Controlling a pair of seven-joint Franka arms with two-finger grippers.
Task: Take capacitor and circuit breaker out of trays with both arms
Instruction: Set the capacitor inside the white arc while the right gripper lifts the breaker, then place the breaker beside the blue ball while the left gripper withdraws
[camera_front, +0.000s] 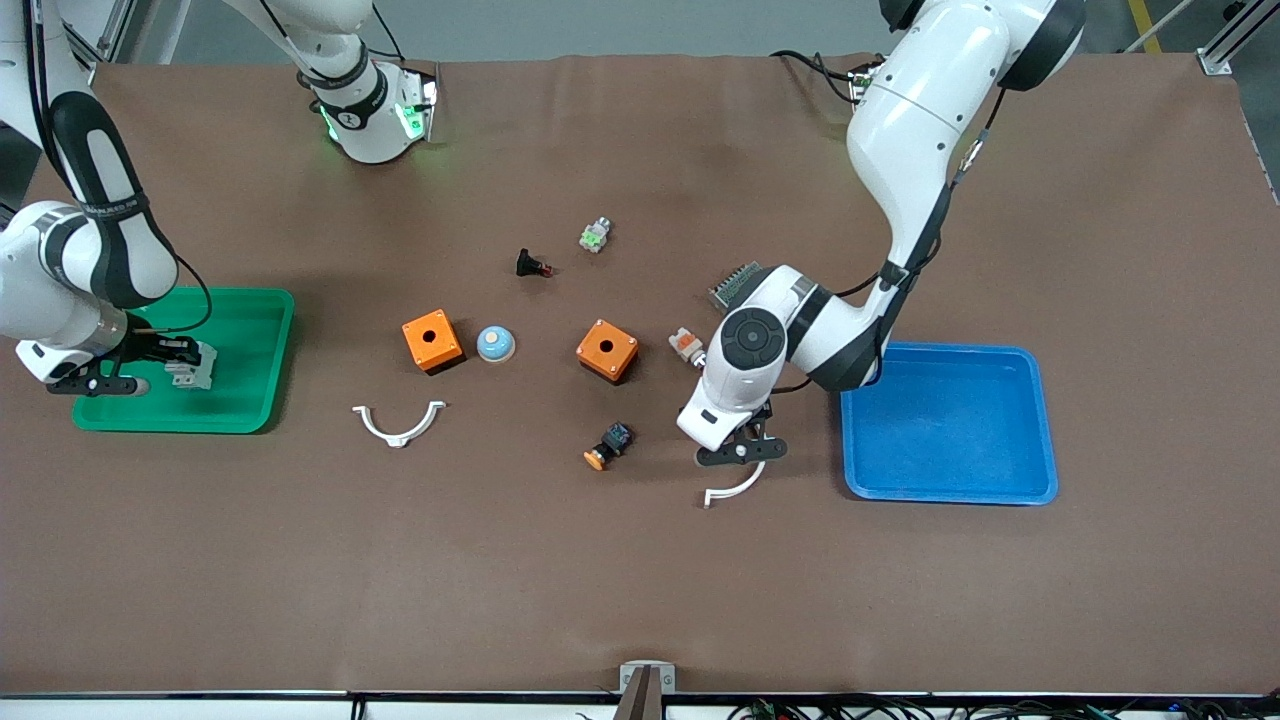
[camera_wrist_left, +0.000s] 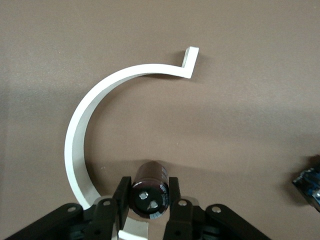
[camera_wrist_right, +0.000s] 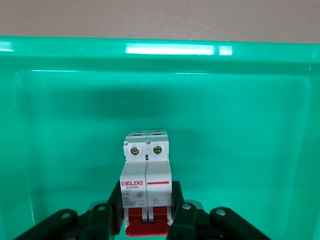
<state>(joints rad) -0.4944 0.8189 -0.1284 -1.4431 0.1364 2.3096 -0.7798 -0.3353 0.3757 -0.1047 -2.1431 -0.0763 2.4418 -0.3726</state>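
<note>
My right gripper (camera_front: 168, 366) is over the green tray (camera_front: 250, 410) at the right arm's end of the table. It is shut on the breaker (camera_front: 194, 366), a light-grey block with red levers. In the right wrist view the fingers (camera_wrist_right: 182, 212) clamp both sides of the breaker (camera_wrist_right: 146, 175), low inside the tray (camera_wrist_right: 60, 125). My left gripper (camera_front: 742, 452) is beside the blue tray (camera_front: 950, 495), over one end of a white curved clip (camera_front: 738, 488). It is shut on the capacitor (camera_wrist_left: 148, 192), a small black cylinder, above the clip (camera_wrist_left: 80, 140). The hand hides the capacitor in the front view.
Two orange boxes (camera_front: 432, 340) (camera_front: 607, 350), a blue dome button (camera_front: 495, 343), a black button (camera_front: 532, 265), a white-orange lamp (camera_front: 685, 345), a black-blue switch (camera_front: 608, 445), a second white clip (camera_front: 398, 425) and a grey finned part (camera_front: 733, 285) lie mid-table.
</note>
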